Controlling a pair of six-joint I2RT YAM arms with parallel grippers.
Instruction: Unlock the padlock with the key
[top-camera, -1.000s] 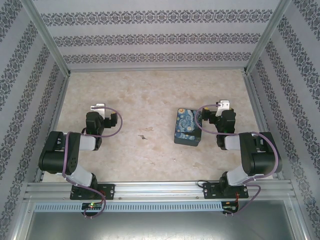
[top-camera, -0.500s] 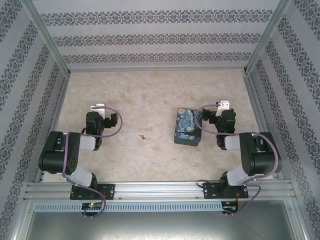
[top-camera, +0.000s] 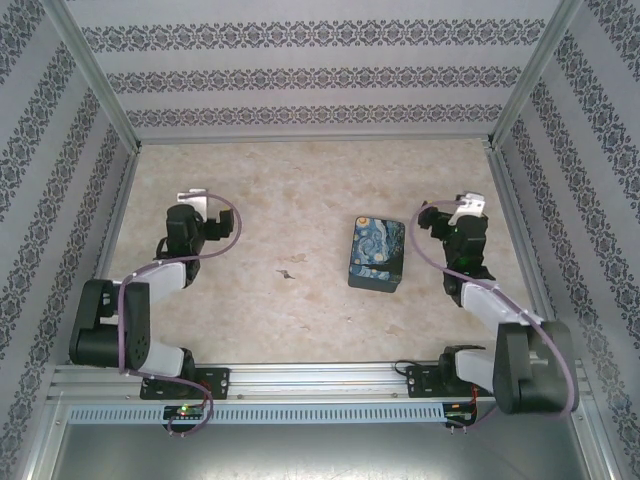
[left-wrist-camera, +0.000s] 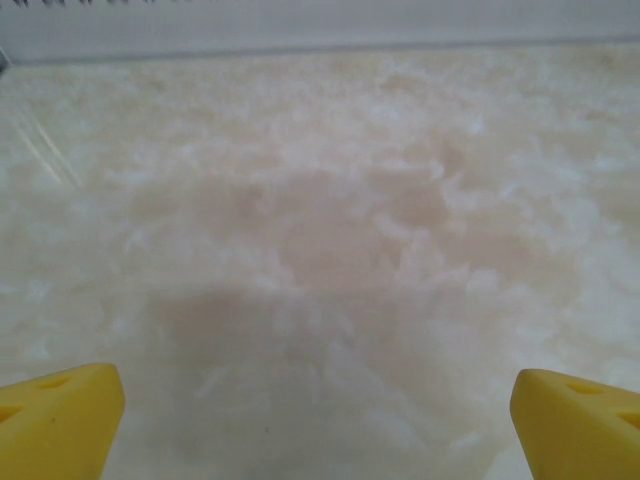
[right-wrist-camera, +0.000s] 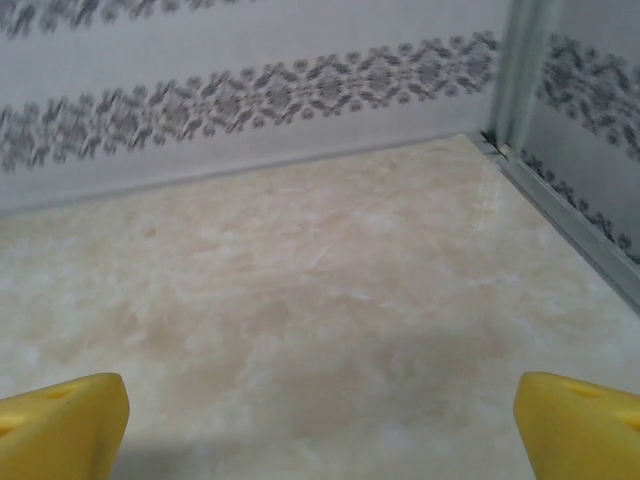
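Note:
Two tiny dark specks (top-camera: 287, 269) lie on the marbled table between the arms, left of the tin; at this size I cannot tell the padlock from the key. My left gripper (top-camera: 191, 204) hovers at the left, well back and left of the specks. In the left wrist view it (left-wrist-camera: 320, 430) is open, its yellow fingertips (left-wrist-camera: 60, 420) wide apart over bare table. My right gripper (top-camera: 468, 207) is to the right of the tin. The right wrist view shows it (right-wrist-camera: 320, 430) open too, with nothing between its fingertips (right-wrist-camera: 60, 420).
A rectangular blue-and-yellow swirl-painted tin (top-camera: 377, 253) stands right of centre. Patterned walls with metal posts (right-wrist-camera: 515, 70) close in the table on three sides. The right wall's metal rail (right-wrist-camera: 570, 215) runs close to the right gripper.
Both arms have unfolded and reached farther from their bases. The left gripper moved up and slightly left, the right gripper up and to the right, away from the tin.

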